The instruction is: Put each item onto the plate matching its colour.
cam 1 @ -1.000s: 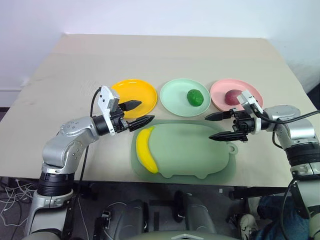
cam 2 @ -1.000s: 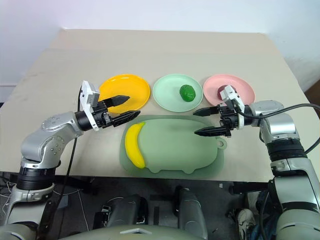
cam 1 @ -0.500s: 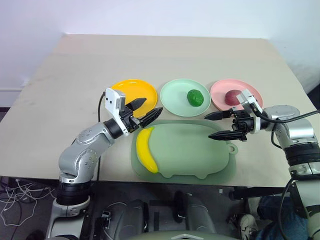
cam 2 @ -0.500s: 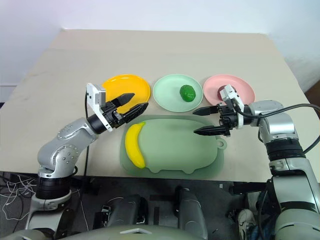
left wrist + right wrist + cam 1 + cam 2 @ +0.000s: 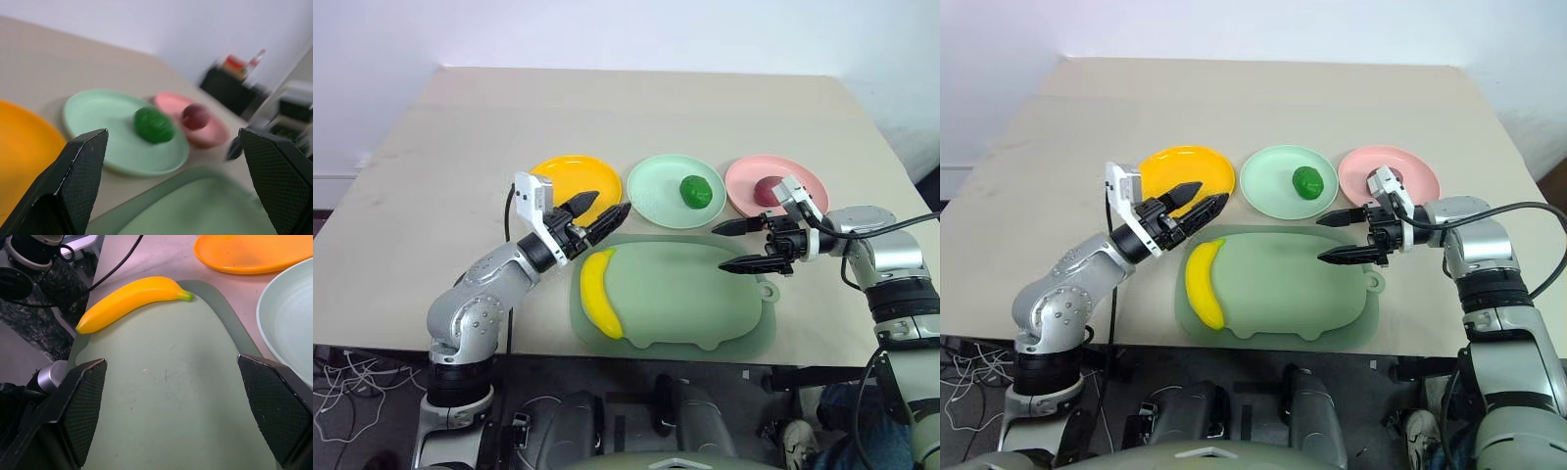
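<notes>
Landmark: the big green pig-shaped board [image 5: 675,294] at the near edge of the desk [image 5: 636,117].

The banana [image 5: 598,292] lies on the board's left end, lengthwise front to back, nothing on top of it. Behind the board, three plates sit in a row: yellow-orange plate [image 5: 570,182] behind its left end, bare; mint plate [image 5: 668,191] behind its middle w/ the bumpy green fruit [image 5: 695,191] on it; pink plate [image 5: 773,184] behind its right end w/ the dark-red fruit [image 5: 768,189] on it.

Left tool [image 5: 597,212] hovers over the board's back-left corner, just past the banana's far tip, fingers spread wide, gripping nothing. Right tool [image 5: 740,245] hangs over the board's right part, pointing left, fingers wide apart too, nothing between them.

Desk is plain beige, otherwise bare around the board. Pale wall behind. Left wrist view: beyond the desk's far-right side a dark cabinet [image 5: 230,83], w/ blurred items on top, prob. boxes. Cables [image 5: 337,377] on the floor left of the board.
</notes>
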`<control>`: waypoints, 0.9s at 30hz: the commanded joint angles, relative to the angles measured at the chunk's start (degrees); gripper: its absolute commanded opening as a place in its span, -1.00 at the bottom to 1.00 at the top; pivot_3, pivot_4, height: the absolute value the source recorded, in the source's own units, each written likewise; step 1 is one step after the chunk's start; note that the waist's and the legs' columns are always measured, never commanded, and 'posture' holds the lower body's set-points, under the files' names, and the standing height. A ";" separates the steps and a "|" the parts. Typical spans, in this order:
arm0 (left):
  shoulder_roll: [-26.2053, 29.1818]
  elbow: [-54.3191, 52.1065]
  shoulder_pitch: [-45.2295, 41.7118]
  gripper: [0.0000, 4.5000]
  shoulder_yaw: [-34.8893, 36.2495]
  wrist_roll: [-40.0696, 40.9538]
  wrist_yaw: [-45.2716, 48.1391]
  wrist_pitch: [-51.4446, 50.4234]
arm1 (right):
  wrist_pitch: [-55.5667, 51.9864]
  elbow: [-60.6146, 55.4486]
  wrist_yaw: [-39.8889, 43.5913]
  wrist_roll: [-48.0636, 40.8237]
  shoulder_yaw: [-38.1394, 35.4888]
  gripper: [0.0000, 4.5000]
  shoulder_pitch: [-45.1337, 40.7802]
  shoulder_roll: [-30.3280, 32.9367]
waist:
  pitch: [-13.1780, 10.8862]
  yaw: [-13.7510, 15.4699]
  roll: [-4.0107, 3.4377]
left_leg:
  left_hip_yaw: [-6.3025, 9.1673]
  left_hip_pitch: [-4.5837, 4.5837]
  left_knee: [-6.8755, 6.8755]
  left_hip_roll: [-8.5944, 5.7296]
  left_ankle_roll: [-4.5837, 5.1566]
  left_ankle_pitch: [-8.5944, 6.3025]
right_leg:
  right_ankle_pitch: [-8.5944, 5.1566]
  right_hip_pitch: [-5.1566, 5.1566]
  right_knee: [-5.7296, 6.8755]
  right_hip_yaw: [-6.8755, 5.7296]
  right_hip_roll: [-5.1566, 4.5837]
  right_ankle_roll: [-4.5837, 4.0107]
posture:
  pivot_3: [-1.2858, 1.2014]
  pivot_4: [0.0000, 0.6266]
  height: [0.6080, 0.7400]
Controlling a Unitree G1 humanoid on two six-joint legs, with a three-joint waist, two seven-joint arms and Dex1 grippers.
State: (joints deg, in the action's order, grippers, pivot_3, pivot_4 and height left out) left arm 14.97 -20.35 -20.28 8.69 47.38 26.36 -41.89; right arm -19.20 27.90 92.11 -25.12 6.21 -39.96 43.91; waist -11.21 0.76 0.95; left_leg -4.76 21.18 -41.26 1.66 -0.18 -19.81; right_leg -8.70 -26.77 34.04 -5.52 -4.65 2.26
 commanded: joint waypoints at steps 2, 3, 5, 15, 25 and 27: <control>-0.25 -0.95 -2.14 1.00 1.34 -3.09 -3.65 4.44 | 0.30 -0.38 0.39 -0.28 -1.96 0.99 -1.54 0.11 | 0.00 0.02 0.00 | 0.00 0.00 0.00 0.00 0.00 0.00 | 0.00 0.00 -0.01 0.00 0.01 0.00 | 0.03 -0.52 1.00; -0.81 -0.49 -2.48 1.00 1.50 -4.95 -4.37 7.12 | 0.07 -0.35 0.39 -0.28 -1.98 0.99 -1.61 0.02 | 0.00 0.03 0.00 | 0.00 0.00 0.00 -0.02 0.00 0.00 | 0.00 0.00 -0.02 0.00 0.01 0.00 | 0.03 -0.52 1.00; -2.59 -0.25 -2.19 1.00 2.89 -4.44 -8.59 6.73 | 0.13 -0.19 0.30 -0.14 -2.03 0.99 -1.60 0.00 | 0.00 0.03 0.00 | 0.00 -0.01 0.00 -0.02 0.00 0.00 | 0.00 0.02 -0.04 0.00 0.00 0.00 | 0.03 -0.52 1.00; 0.39 -6.85 1.73 1.00 2.71 -3.42 -18.25 -4.63 | -0.39 0.21 0.39 0.14 -1.75 0.99 -2.05 0.16 | 0.00 0.05 0.00 | 0.03 0.00 0.01 0.00 0.03 -0.01 | 0.00 0.02 -0.03 0.00 -0.01 0.00 | 0.03 -0.52 1.00; 9.24 -6.68 -4.23 1.00 6.57 7.10 -27.85 -33.44 | 0.61 1.50 -0.27 2.14 -1.82 0.99 -2.32 -1.13 | 0.00 0.03 0.00 | 0.08 -0.02 0.03 -0.01 -0.02 0.01 | 0.00 0.03 0.01 -0.01 0.00 0.00 | 0.03 -0.52 1.00; 9.18 -6.53 -5.71 1.00 6.83 6.81 -29.67 -37.00 | 0.64 1.65 -0.30 2.38 -1.88 0.99 -2.36 -1.29 | 0.00 0.01 0.00 | 0.07 -0.03 0.03 -0.02 -0.02 0.01 | 0.00 0.04 0.01 -0.01 0.00 0.00 | 0.03 -0.52 1.00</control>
State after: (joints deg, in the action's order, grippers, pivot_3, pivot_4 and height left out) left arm 23.73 -24.79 -24.44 14.36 53.22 -1.99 -76.13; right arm -19.15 29.66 91.79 -22.67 6.03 -40.87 42.46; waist -11.21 0.77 0.96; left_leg -4.68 21.16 -41.23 1.64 -0.21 -19.80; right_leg -8.70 -26.73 34.06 -5.52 -4.65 2.26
